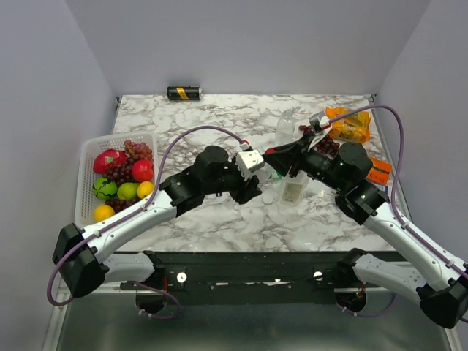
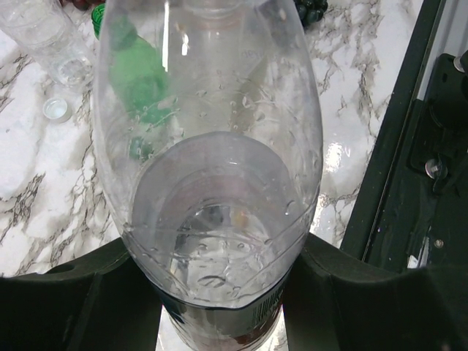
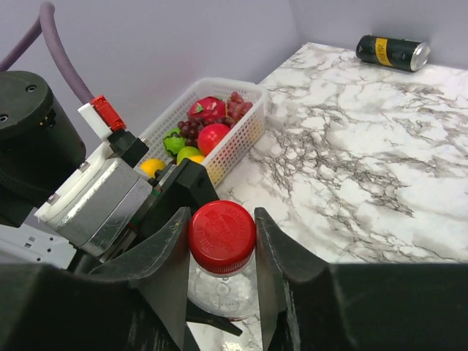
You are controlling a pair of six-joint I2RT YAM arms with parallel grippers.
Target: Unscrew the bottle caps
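Four bottles are showing: far clear bottle [image 1: 285, 126] and near clear bottle [image 1: 294, 189] standing upright, green bottle [image 2: 139, 69], and held bottle [image 2: 219, 146] midway between the table's [image 1: 183, 117] side edges, its long axis tilting cap-up. Left gripper [image 2: 216, 248] is clamping its body; right gripper [image 3: 221, 219] is pinching its red cap [image 3: 221, 238].

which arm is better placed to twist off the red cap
Right: the right claw grips the round red plastic cap, while the left claw holds the large clear plastic bottle steady.
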